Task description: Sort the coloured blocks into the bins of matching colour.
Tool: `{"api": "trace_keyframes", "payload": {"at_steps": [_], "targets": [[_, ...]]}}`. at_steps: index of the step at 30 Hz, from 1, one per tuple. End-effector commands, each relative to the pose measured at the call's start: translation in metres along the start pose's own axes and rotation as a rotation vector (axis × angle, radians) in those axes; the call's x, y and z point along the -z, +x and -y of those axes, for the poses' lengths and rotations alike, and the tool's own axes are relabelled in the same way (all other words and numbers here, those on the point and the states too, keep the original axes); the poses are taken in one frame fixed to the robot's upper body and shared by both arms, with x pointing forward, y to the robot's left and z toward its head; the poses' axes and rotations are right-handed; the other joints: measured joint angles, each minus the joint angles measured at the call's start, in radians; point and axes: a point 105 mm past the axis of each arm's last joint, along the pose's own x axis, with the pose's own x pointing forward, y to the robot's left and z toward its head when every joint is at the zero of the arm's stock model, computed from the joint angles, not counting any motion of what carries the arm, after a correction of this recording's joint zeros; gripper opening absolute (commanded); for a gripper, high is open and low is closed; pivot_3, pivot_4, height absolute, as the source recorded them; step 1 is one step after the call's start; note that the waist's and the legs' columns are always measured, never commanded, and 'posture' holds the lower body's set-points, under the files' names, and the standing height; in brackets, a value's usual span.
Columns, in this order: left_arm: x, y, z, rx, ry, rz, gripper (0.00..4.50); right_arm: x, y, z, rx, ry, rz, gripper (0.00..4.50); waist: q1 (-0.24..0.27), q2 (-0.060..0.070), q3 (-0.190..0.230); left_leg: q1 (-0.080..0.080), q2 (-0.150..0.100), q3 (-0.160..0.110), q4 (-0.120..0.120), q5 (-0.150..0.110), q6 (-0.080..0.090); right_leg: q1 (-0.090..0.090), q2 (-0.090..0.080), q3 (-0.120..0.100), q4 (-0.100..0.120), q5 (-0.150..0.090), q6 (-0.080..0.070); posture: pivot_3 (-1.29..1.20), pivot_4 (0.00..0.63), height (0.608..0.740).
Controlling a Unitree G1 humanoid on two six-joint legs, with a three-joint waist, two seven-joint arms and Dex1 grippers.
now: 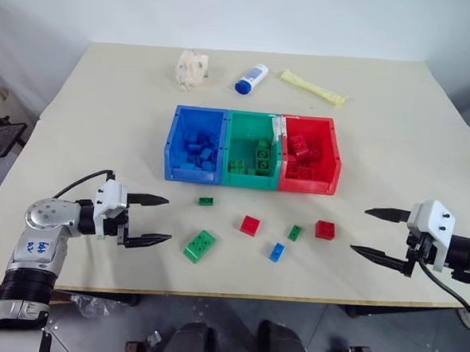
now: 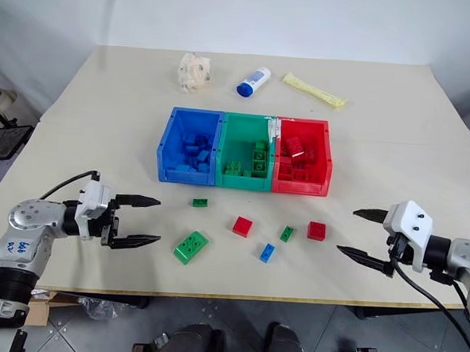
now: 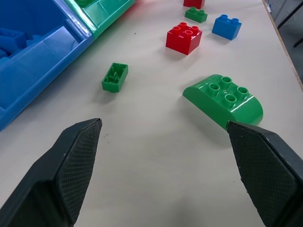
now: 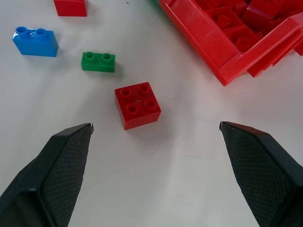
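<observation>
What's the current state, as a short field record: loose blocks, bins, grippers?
loose blocks: six on the table in front of the bins: large green brick, small green brick, red brick, small green brick, blue brick, red brick
bins: blue bin, green bin, red bin, each holding matching bricks
left gripper: open, empty
right gripper: open, empty
</observation>
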Motion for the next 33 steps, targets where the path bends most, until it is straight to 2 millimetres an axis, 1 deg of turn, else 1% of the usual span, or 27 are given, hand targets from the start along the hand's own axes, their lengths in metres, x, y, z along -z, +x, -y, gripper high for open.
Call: {"api": "trace_keyframes", "payload": {"at_steps": [1, 3, 4, 6, 7, 11, 12, 15, 17, 18, 20, 21, 25, 28, 33], "targets": [[-0.008, 0.000, -0.001, 0.000, 0.021, 0.021, 4.47, -0.015, -0.002, 0.006, 0.037, -0.035, 0.049, 4.50, 0.000, 0.000, 0.000, 0.000, 0.000, 0.000, 0.000, 0.000, 0.000, 0.000, 0.000, 0.000, 0.000, 0.000, 0.000, 0.00, 0.150, 0.740], [-0.008, 0.002, -0.002, -0.008, 0.016, 0.017, 4.47, -0.017, 0.000, 0.008, 0.050, -0.023, 0.053, 4.50, 0.000, 0.000, 0.000, 0.000, 0.000, 0.000, 0.000, 0.000, 0.000, 0.000, 0.000, 0.000, 0.000, 0.000, 0.000, 0.00, 0.150, 0.740], [-0.009, 0.003, -0.004, -0.019, -0.025, 0.023, 4.47, -0.017, 0.000, 0.009, 0.059, -0.004, 0.041, 4.50, 0.000, 0.000, 0.000, 0.000, 0.000, 0.000, 0.000, 0.000, 0.000, 0.000, 0.000, 0.000, 0.000, 0.000, 0.000, 0.00, 0.150, 0.740], [-0.014, 0.006, -0.004, -0.028, -0.048, 0.045, 4.47, -0.014, 0.000, 0.007, 0.043, 0.039, 0.008, 4.50, 0.001, 0.000, 0.000, 0.000, 0.000, 0.000, 0.000, 0.000, 0.000, 0.000, 0.000, 0.000, 0.000, 0.000, 0.000, 0.00, 0.150, 0.740], [-0.017, 0.008, -0.005, -0.031, -0.036, 0.058, 4.47, -0.010, -0.003, 0.008, 0.051, 0.031, -0.027, 4.50, 0.002, 0.000, 0.000, 0.000, 0.000, -0.001, 0.000, 0.000, 0.000, 0.000, 0.000, 0.000, 0.001, 0.000, 0.000, 0.00, 0.150, 0.740], [-0.018, 0.011, -0.001, -0.008, 0.007, 0.068, 4.47, -0.002, -0.024, 0.012, 0.066, 0.041, -0.092, 4.50, 0.004, 0.000, 0.000, -0.001, -0.001, -0.001, 0.001, 0.000, 0.000, 0.000, -0.001, 0.000, 0.001, 0.000, 0.000, 0.00, 0.150, 0.740], [-0.019, 0.010, 0.001, -0.002, 0.020, 0.081, 4.47, 0.004, -0.034, 0.012, 0.073, 0.050, -0.127, 4.50, 0.004, 0.000, 0.000, -0.001, -0.001, -0.001, 0.001, 0.000, 0.000, 0.000, 0.000, 0.000, 0.000, 0.000, 0.000, 0.00, 0.150, 0.740], [-0.018, 0.006, 0.005, 0.008, 0.042, 0.101, 4.47, 0.016, -0.055, 0.006, 0.069, 0.054, -0.217, 4.50, 0.005, 0.000, 0.000, -0.001, 0.000, -0.001, 0.001, 0.000, 0.000, 0.000, 0.000, -0.001, 0.000, 0.000, 0.000, 0.00, 0.150, 0.740], [-0.017, 0.004, 0.007, 0.014, 0.041, 0.101, 4.47, 0.017, -0.061, 0.003, 0.057, 0.052, -0.243, 4.50, 0.003, 0.000, 0.000, -0.001, 0.000, 0.000, 0.001, 0.000, 0.000, 0.001, 0.000, -0.001, 0.000, 0.000, 0.000, 0.00, 0.150, 0.740], [-0.016, 0.003, 0.010, 0.013, 0.040, 0.099, 4.47, 0.014, -0.062, 0.001, 0.051, 0.055, -0.239, 4.50, 0.001, 0.000, 0.000, -0.001, 0.000, 0.000, 0.001, 0.000, 0.000, 0.001, 0.000, -0.001, 0.000, 0.000, 0.000, 0.00, 0.150, 0.740], [-0.015, 0.001, 0.014, 0.012, 0.034, 0.114, 4.47, 0.003, -0.053, -0.003, 0.003, 0.050, -0.224, 4.50, -0.004, 0.000, 0.000, 0.000, 0.000, 0.001, 0.001, 0.000, 0.000, 0.001, 0.000, 0.001, 0.000, 0.000, 0.000, 0.00, 0.150, 0.740], [-0.015, 0.000, 0.017, 0.015, 0.029, 0.124, 4.47, -0.003, -0.044, -0.006, -0.028, 0.042, -0.210, 4.50, -0.006, 0.000, 0.000, 0.000, 0.000, 0.001, 0.001, 0.000, 0.000, 0.001, -0.001, 0.001, 0.000, 0.000, 0.000, 0.00, 0.150, 0.740], [-0.014, -0.002, 0.027, 0.019, 0.015, 0.128, 4.47, -0.014, -0.022, -0.009, -0.080, 0.031, -0.172, 4.50, -0.015, -0.001, 0.000, 0.001, 0.003, -0.001, 0.001, -0.001, -0.001, 0.000, -0.004, 0.007, 0.000, 0.001, -0.002, 0.00, 0.150, 0.740], [-0.016, -0.004, 0.031, 0.010, 0.020, 0.139, 4.47, -0.017, -0.004, -0.008, -0.127, 0.012, -0.161, 4.50, -0.008, -0.001, 0.001, 0.000, 0.003, -0.002, 0.001, -0.001, -0.002, 0.000, -0.005, 0.006, -0.001, 0.001, -0.002, 0.00, 0.150, 0.740], [-0.018, -0.004, 0.039, 0.003, 0.018, 0.142, 4.47, -0.012, 0.014, -0.004, -0.178, -0.011, -0.172, 4.50, 0.001, -0.002, 0.001, -0.001, 0.001, -0.002, 0.002, -0.001, -0.001, 0.000, -0.007, 0.005, -0.001, 0.001, -0.002, 0.00, 0.150, 0.740]]}}
